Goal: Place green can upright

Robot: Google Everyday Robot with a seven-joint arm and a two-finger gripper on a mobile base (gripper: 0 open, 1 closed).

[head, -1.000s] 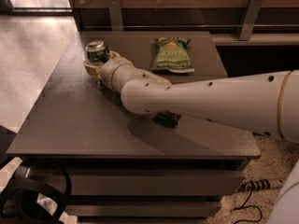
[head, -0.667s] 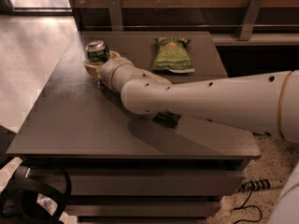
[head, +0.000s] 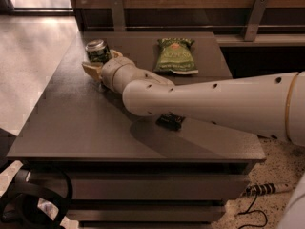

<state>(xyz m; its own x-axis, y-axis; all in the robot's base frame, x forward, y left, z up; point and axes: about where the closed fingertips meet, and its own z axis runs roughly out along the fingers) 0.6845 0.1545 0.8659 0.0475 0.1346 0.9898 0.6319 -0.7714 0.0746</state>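
The green can (head: 97, 49) stands upright near the far left corner of the dark table (head: 71, 128), its silver top facing up. My gripper (head: 100, 62) is right at the can, reaching in from the right and sitting around its lower part, which it hides. My pale arm (head: 214, 104) stretches across the table from the right edge of the view.
A flat green snack bag (head: 175, 56) lies at the back middle of the table. A small dark object (head: 169, 121) lies under my arm. A wall rail runs behind the table. The table's left edge drops to the floor. Cables lie on the floor at the right (head: 259, 190).
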